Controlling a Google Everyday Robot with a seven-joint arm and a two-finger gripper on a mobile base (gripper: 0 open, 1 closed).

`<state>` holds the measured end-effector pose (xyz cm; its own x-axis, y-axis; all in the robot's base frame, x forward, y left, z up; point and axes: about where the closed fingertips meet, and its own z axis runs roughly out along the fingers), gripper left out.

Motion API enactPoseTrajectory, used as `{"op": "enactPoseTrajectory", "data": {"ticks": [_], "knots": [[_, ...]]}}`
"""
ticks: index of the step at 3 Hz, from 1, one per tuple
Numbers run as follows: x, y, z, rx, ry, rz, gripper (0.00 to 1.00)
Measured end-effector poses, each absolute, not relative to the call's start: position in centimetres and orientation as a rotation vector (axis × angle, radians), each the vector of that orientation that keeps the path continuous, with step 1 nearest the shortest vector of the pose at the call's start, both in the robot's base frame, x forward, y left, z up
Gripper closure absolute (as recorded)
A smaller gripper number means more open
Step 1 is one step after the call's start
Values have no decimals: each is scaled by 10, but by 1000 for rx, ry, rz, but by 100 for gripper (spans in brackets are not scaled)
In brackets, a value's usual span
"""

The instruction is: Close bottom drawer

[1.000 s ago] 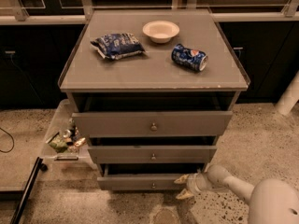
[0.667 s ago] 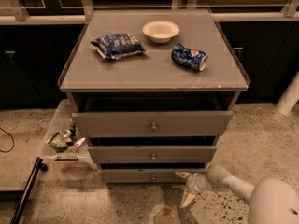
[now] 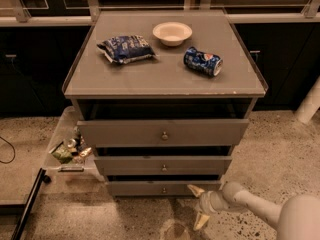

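Claw (image 3: 199, 205) spread, at R end of btm drawer (image 3: 145, 188); litter tray (image 3: 56, 134) L of cabinet (image 3: 165, 76).

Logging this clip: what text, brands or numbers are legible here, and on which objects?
Blue soda can, lying on its side: red and white markings, no word legible.
Blue snack bag: white print, not legible.
White bowl: no text.
Bottom drawer: no text.
End effector, open, low at that drawer's right end: no text.
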<state>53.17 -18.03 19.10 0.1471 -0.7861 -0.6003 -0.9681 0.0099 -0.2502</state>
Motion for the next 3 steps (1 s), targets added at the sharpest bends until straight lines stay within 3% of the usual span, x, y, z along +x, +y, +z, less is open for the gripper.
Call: {"op": "enactPoseTrajectory", "data": {"ticks": [2,3], "knots": [[425,-191,249,-1899,1537,396,0],[404,-193,291,-1912,1440,360,0]]}}
